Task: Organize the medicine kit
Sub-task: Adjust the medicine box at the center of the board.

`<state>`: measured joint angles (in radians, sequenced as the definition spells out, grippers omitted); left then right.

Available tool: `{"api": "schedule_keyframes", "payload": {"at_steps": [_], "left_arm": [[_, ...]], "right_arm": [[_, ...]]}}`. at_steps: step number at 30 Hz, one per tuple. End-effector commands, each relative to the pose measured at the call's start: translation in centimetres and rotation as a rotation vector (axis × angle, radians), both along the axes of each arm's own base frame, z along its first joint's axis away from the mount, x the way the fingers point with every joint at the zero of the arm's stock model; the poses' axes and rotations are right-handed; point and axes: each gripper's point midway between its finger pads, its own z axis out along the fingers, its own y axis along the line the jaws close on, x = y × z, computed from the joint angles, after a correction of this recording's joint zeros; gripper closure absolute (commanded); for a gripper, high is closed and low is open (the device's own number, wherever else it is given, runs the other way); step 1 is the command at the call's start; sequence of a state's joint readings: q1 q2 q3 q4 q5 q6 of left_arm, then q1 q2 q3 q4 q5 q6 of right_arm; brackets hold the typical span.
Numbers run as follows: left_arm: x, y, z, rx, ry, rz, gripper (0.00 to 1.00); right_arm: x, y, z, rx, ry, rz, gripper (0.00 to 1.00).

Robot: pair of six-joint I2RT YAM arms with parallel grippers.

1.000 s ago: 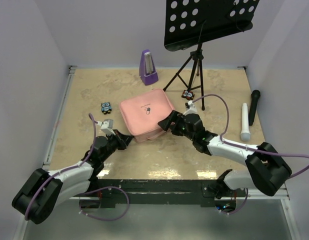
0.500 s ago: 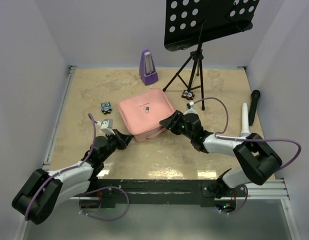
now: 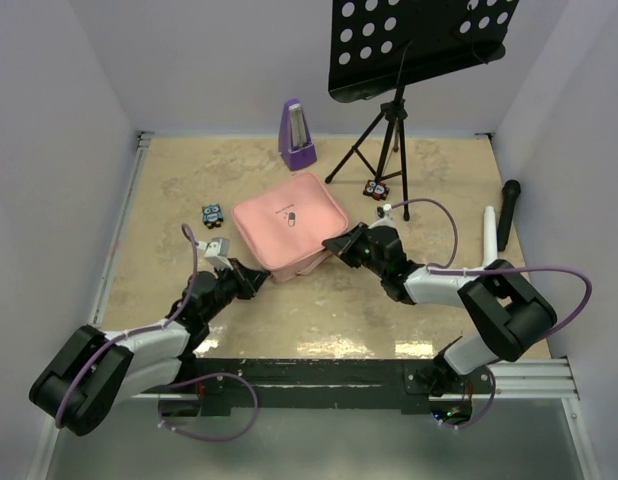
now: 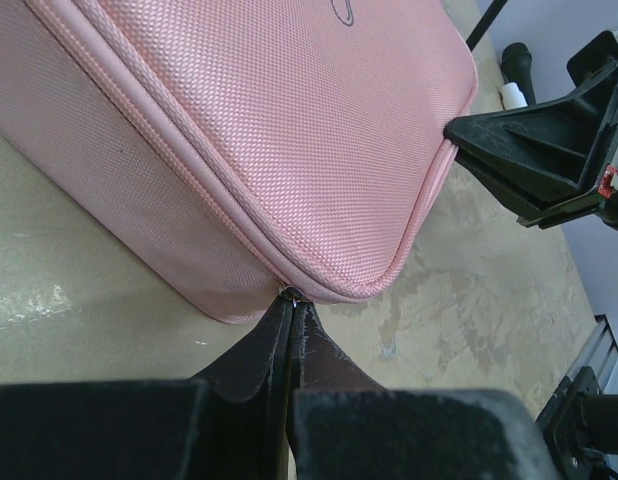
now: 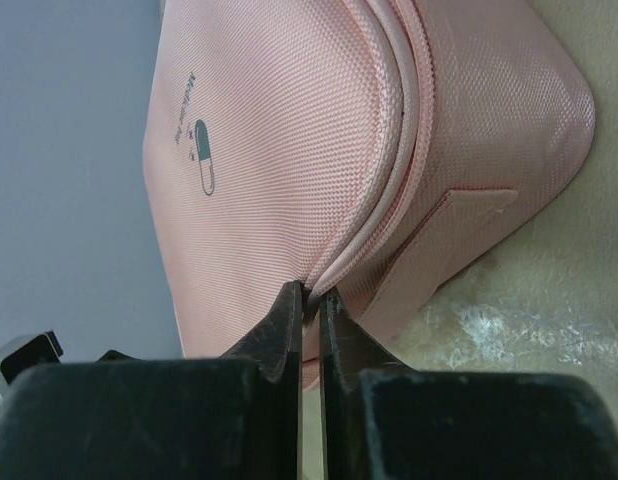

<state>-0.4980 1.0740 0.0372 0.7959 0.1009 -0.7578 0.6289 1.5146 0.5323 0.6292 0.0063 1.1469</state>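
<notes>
Medicine kit [image 4: 289, 120]: cropped by top and left edges in left wrist view.
Lettering [image 5: 184, 100] by pill logo [image 5: 204, 160]: reads "Medicine bag".
Left gripper [image 4: 292, 303]: tips pressed together at kit corner, anything pinched there too tiny to tell.
Music stand [image 3: 419, 40]: top cropped away.
Small owl figure: print unreadable.

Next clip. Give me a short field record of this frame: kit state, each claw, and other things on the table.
kit: medicine kit, pink, lid closed, lying flat mid-table
left claw: shut, tips at the zip seam of the kit's near corner
right claw: shut on the seam along the kit's near-right edge
other items: blue owl figure left of the kit; purple metronome behind it
stage: kit not yet opened
</notes>
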Motion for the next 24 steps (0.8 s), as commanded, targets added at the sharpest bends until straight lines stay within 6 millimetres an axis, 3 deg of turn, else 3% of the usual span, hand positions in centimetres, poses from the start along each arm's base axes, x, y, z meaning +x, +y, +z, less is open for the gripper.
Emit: {"api": "schedule_keyframes", "payload": {"at_steps": [1,24], "left_arm": [[-2.8,0.9,-4.1,0.08,0.067,-0.05,1.0],[-4.8,-1.2,-4.8,0.121,0.084,-0.169,1.0]], "right_arm": [[0.7,-0.6,0.5,-0.002,-0.049,-0.007,1.0],[0.5,-0.8,-1.0,-0.042,-0.046,0.026,1.0]]}}
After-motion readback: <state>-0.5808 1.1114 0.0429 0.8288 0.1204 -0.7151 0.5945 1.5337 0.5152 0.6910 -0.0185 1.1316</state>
